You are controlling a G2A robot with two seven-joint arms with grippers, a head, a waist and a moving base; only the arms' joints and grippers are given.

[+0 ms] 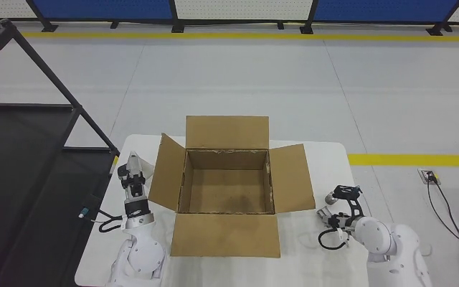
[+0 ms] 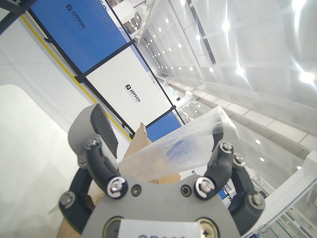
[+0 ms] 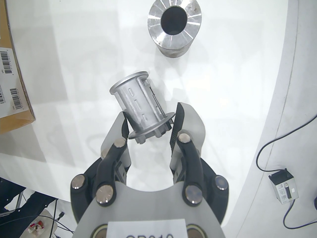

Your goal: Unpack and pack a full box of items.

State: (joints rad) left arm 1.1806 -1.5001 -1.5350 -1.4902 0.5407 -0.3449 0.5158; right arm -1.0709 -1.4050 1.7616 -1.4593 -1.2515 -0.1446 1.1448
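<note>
Cardboard box (image 1: 226, 235) is set at the middle of the table (image 1: 315, 247). All four flaps are folded out and its brown floor is in plain sight. Unpacking is judged done and repacking not yet begun.

Right of the box, the right gripper (image 3: 151, 116) is opening around the flanged end of a slotted metal sleeve (image 3: 137, 97), with a pad to each side, not pressed on it. The sleeve is tilted, its body pointing away from the gripper. Whether it is lifted off the table cannot be told. A thick metal bushing (image 3: 174, 29) is stood upright just beyond, apart from the sleeve, bore upward. That pose is judged stable and leaves its sides free for a grasp.

Left of the box, the left gripper (image 2: 158, 122) is spread wide and aimed upward. A clear plastic bag (image 2: 188, 144) is draped between the fingers, lying against one pad and not pinched. It is probably clinging there.
</note>
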